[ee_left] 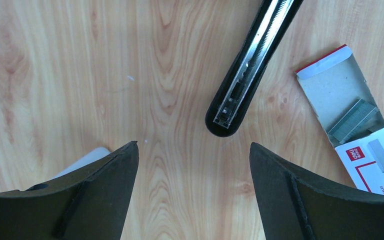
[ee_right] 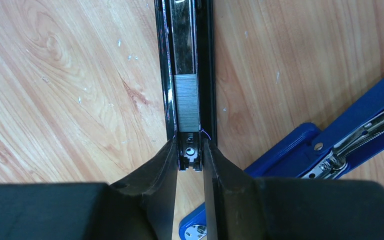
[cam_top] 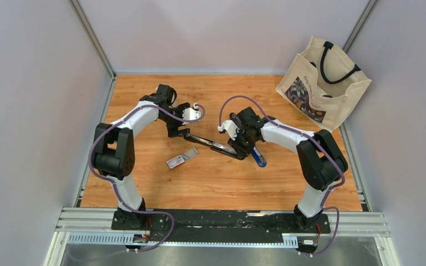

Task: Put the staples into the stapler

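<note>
The right gripper (ee_right: pixel 189 146) pinches the near end of the black stapler (ee_right: pixel 208 70), whose magazine lies open. A strip of staples (ee_right: pixel 186 100) sits in that channel just beyond the fingertips. A blue stapler (ee_right: pixel 290 150), also opened, lies right of the black stapler on the wooden table (ee_right: pixel 70 90).

The clearest wording is on the staple box (ee_left: pixel 375 165), at the lower right of the left wrist view. A red brand mark on its white top is hard to make out, with smaller print under it too fine to read. Dark characters at the bottom right edge are cut off by the frame. The cloth bag (cam_top: pixel 324 83), upper right of the top view, carries script too small to read.
</note>
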Controlling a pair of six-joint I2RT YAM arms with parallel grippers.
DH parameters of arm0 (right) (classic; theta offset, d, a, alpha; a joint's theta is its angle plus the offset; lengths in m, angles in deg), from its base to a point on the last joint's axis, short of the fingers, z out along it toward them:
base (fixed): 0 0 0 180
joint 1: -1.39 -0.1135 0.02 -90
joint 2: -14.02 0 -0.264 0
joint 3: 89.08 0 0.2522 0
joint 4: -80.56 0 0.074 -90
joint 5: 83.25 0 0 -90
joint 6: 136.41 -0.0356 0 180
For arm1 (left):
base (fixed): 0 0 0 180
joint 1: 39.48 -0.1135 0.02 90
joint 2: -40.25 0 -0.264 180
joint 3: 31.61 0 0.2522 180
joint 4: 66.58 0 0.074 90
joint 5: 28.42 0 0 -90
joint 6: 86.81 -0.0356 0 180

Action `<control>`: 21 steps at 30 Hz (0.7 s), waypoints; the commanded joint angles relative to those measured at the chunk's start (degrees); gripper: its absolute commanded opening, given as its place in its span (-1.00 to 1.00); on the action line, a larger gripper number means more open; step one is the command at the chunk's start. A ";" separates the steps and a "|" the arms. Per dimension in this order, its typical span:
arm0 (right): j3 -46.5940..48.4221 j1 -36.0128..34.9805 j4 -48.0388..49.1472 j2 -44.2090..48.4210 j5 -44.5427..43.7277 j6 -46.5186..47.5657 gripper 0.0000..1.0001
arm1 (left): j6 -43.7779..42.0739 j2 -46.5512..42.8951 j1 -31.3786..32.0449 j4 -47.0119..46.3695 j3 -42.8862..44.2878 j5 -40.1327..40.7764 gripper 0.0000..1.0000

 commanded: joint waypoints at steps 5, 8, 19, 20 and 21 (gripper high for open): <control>-2.15 2.36 -5.34 -1.95 -2.88 1.58 -0.47 | -4.70 4.15 1.73 6.24 3.61 0.00 0.78; -2.15 2.72 -5.34 -2.13 -2.44 1.50 -0.47 | -5.14 5.29 2.00 7.73 4.58 -1.23 0.77; -2.07 3.33 -5.78 -1.51 -0.51 2.02 -0.47 | -3.21 8.90 4.55 7.56 6.34 0.61 0.54; -2.07 3.25 -5.78 -1.51 -0.42 2.02 -0.47 | -2.86 9.08 4.63 7.47 6.51 1.05 0.49; -1.98 3.33 -5.95 -1.51 -0.42 2.02 -0.47 | -2.42 9.25 4.72 7.47 6.60 1.40 0.46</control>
